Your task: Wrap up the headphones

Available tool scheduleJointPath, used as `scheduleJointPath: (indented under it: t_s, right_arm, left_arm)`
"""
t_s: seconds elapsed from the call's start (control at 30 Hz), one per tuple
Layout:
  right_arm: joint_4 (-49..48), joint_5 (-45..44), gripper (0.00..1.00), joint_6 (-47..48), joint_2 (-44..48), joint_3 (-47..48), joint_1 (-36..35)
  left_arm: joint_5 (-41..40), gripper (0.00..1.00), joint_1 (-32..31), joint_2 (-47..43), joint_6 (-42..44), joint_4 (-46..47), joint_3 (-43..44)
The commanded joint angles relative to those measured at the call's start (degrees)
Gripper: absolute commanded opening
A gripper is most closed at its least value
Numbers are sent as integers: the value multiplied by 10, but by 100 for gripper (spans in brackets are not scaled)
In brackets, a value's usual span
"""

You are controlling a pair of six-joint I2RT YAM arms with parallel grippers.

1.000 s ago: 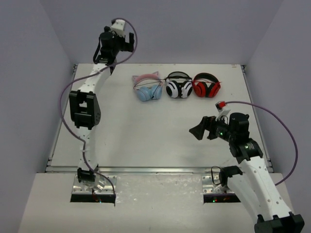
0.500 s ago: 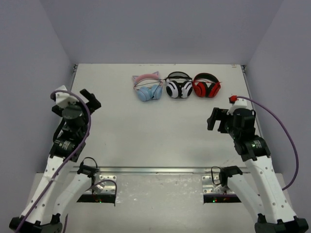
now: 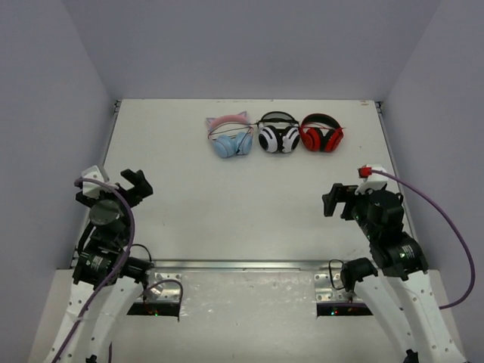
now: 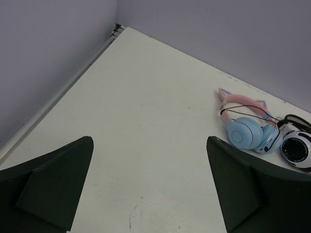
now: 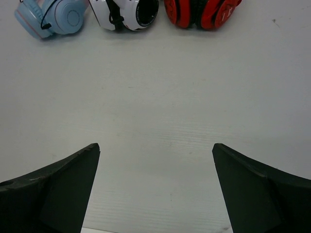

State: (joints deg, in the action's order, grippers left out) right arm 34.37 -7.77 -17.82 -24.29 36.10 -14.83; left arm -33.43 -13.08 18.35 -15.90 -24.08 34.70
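Headphones (image 3: 231, 136): flat on the table (image 3: 227, 212) at the far side, left of centre, the leftmost of three pairs in a row.
Pointing: pink headband arch and its two cat ears toward the far edge, light-blue earcups toward the near side.
Long axis: the two cups sit side by side along a roughly left-right line, the right cup slightly farther than the left.
Cable: a thin black line crosses between headband and cups; its full run cannot be made out.
Neighbours: black-and-white headphones (image 3: 278, 137) just to the right, then red-and-black headphones (image 3: 321, 134).
Left gripper (image 3: 138, 182): near left of the table, fingers spread wide, nothing between them, well apart from the row.
Right gripper (image 3: 333, 200): near right, fingers likewise spread wide and holding nothing.
Top view only: all three pairs whole, plus both arms.
Left wrist view: Headphones (image 4: 245, 128) whole with ears and band; the black-and-white pair (image 4: 296, 148) is cut by the edge.
Right wrist view: only earcups along the top edge, blue (image 5: 58, 14), white (image 5: 129, 12) and red (image 5: 204, 10); headbands out of frame.
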Motion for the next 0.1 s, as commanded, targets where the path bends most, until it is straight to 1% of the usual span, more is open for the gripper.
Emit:
scheduleJointPath:
  t_s: [0.0, 0.07]
  right_arm:
    - [-19, -19, 99, 6, -4, -10, -4]
    - [-19, -17, 99, 5, -8, -9, -5]
  left_arm:
    - [1, 100, -5, -13, 7, 12, 6]
    - [1, 100, -5, -19, 5, 10, 5]
